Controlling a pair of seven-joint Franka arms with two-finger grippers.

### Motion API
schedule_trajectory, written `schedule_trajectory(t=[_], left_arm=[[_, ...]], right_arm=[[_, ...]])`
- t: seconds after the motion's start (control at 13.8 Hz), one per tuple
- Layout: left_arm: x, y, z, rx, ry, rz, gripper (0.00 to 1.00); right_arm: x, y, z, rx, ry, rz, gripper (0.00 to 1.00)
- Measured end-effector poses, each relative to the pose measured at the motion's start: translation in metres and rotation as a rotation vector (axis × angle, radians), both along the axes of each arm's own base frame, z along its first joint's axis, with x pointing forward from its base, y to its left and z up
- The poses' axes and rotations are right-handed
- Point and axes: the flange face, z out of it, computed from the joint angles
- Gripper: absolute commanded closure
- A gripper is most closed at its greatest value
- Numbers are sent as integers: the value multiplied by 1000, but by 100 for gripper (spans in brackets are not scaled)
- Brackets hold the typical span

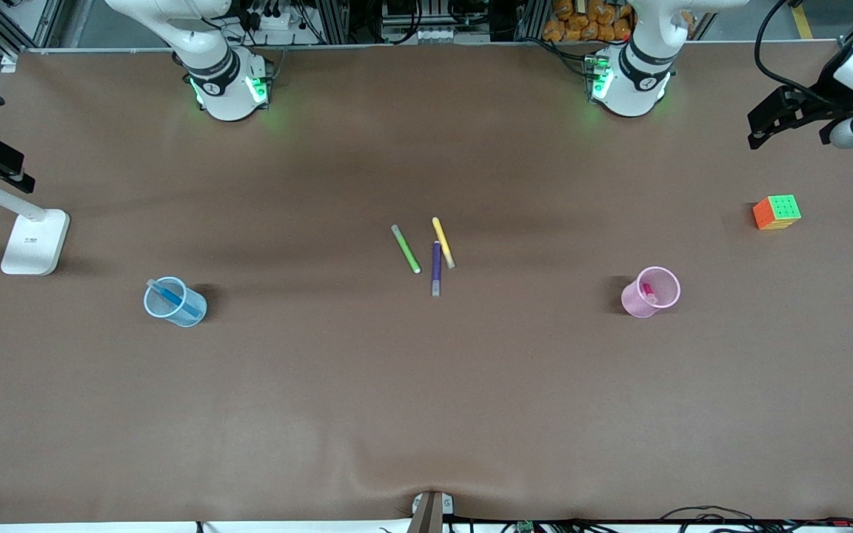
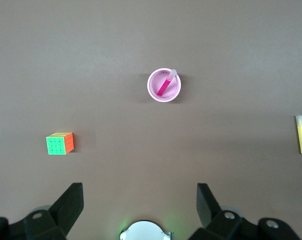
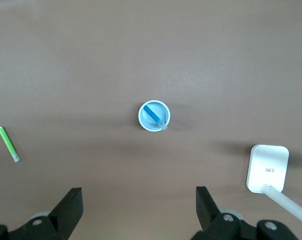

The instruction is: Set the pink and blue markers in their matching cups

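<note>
The pale blue cup (image 1: pixel 191 309) stands toward the right arm's end of the table with the blue marker (image 1: pixel 172 297) leaning inside it. Both also show in the right wrist view: the cup (image 3: pixel 141 120) and the marker (image 3: pixel 153 114). The pale pink cup (image 1: pixel 632 300) stands toward the left arm's end with the pink marker (image 1: pixel 649 291) inside it. The left wrist view shows this cup (image 2: pixel 151 92) and marker (image 2: pixel 164 87). My left gripper (image 2: pixel 139 192) is open and empty, high over the table between its base and the pink cup. My right gripper (image 3: pixel 139 192) is open and empty, high above the blue cup's area.
A green pen (image 1: pixel 406 249), a yellow pen (image 1: pixel 443 242) and a dark purple pen (image 1: pixel 436 268) lie together mid-table. A colourful cube (image 1: pixel 777 212) sits near the left arm's end. A white lamp base (image 1: pixel 34 242) stands near the right arm's end.
</note>
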Motion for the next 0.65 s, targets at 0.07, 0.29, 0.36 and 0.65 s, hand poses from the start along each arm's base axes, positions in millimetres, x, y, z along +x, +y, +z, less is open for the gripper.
schedule_trajectory(t=[0.07, 0.29, 0.36, 0.65], left_arm=[[0, 3, 1, -1, -3, 4, 0], [2, 12, 5, -5, -17, 20, 0], [2, 15, 7, -6, -21, 24, 0], [2, 16, 9, -7, -26, 26, 0]], right_arm=[[0, 0, 0, 0, 0, -1, 0], [-2, -2, 8, -1, -15, -4, 0], [-4, -2, 11, -1, -14, -4, 0], [-13, -1, 16, 1, 14, -3, 0]])
